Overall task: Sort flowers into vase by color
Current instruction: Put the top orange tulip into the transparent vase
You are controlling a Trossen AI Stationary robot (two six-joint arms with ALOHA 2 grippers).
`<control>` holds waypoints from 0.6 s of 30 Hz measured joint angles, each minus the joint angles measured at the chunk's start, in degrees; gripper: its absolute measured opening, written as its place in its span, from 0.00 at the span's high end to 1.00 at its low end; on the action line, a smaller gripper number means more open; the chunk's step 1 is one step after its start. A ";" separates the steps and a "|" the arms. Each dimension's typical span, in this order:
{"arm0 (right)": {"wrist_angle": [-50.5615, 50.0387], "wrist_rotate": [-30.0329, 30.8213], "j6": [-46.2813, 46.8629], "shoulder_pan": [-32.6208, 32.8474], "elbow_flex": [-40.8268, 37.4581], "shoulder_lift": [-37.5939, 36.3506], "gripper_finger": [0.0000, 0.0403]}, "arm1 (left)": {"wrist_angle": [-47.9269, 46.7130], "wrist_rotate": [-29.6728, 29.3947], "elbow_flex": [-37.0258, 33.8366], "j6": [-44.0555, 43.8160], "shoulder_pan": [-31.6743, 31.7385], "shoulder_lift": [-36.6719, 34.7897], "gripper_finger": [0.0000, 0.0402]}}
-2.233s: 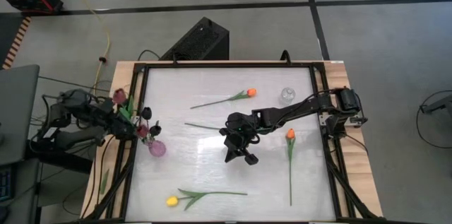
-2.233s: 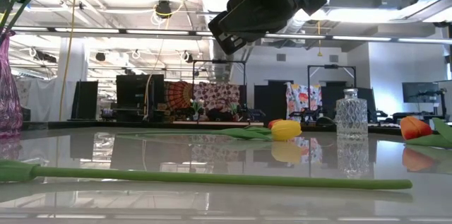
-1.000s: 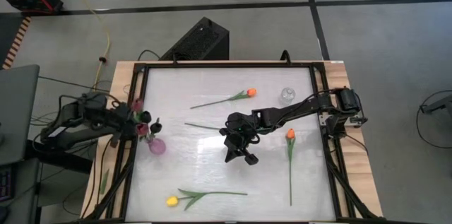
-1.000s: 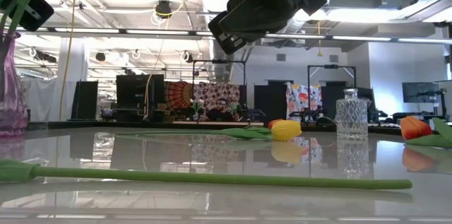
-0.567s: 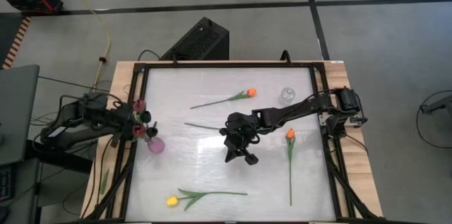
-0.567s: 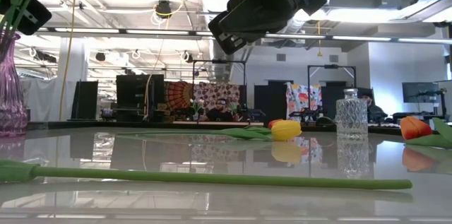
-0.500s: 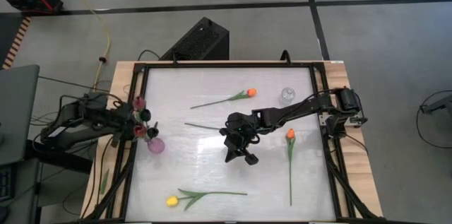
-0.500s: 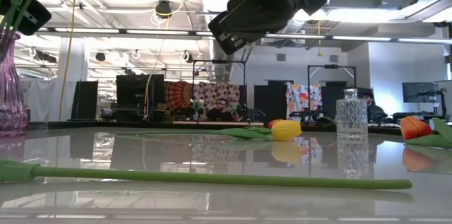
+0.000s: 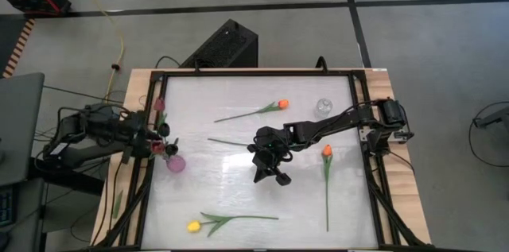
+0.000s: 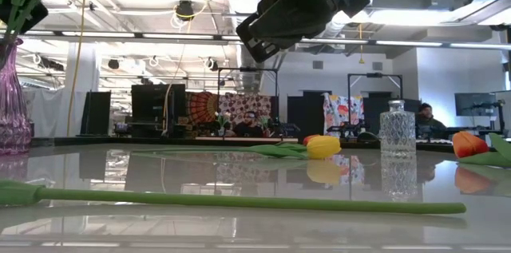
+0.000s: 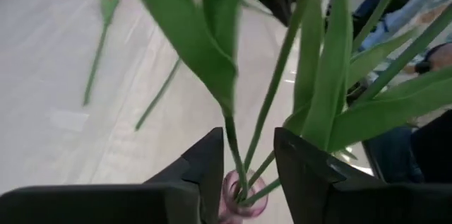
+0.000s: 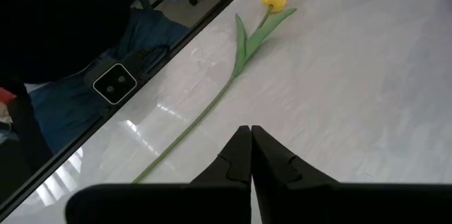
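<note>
Purple glass makes the vase (image 9: 176,164) at the left edge of the counter (image 9: 238,196), and maroon tulips (image 9: 159,103) with green stems and long leaves stand in it. The left end effector (image 11: 248,155) hangs just above the mouth of this vase; its two fingers are spread apart, with the stems passing between them, and they do not press on any stem. Near the front edge lies a yellow tulip (image 9: 193,226) with its stem pointing right. An orange tulip (image 9: 281,105) lies farther back, near the middle. The right end effector (image 9: 278,177) hovers over the centre of the counter, its fingers pressed together with nothing between them. To its right a second orange tulip (image 9: 327,151) lies with the stem pointing to the front edge. A clear glass vase (image 9: 324,107) stands at the back right, and I cannot tell if anything is in it. The counter is white and glossy. Behind it, the low view shows a large hall with pipes on the ceiling.
</note>
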 joint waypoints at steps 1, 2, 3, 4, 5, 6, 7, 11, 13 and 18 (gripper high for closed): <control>-0.06 0.00 0.00 0.00 0.00 0.00 0.92 | -0.95 -0.13 0.51 -0.32 0.00 0.00 0.70; -0.17 0.00 -0.02 -0.07 0.00 0.00 0.92 | -1.55 -0.13 0.95 -0.85 0.00 0.00 0.69; -0.38 -0.01 -0.02 -0.15 0.00 0.00 0.92 | -2.07 -0.13 1.39 -1.26 0.00 0.00 0.69; -0.69 -0.01 -0.02 -0.29 0.00 0.00 0.92 | -2.72 -0.15 1.86 -1.59 0.00 0.00 0.69; -1.11 -0.02 -0.02 -0.38 0.00 0.00 0.92 | -2.97 -0.13 2.23 -2.09 0.00 0.00 0.69; -1.70 -0.02 0.00 -0.56 0.00 0.00 0.92 | -2.96 -0.13 2.54 -2.62 -0.01 0.00 0.69; -2.30 -0.02 0.00 -0.77 0.00 0.00 0.92 | -3.00 -0.16 2.80 -3.15 0.00 0.00 0.69; -4.30 -0.02 1.53 -1.58 0.00 0.00 0.92 | -2.95 -0.77 4.46 -4.70 -0.02 0.08 0.69; -5.69 0.00 2.82 -2.00 0.00 -0.04 0.92 | -2.59 -2.32 5.35 -5.89 -0.01 0.52 0.69; -9.57 2.00 5.19 -3.13 0.00 -0.13 0.92 | 0.60 -9.60 7.18 -5.15 -0.02 2.70 0.69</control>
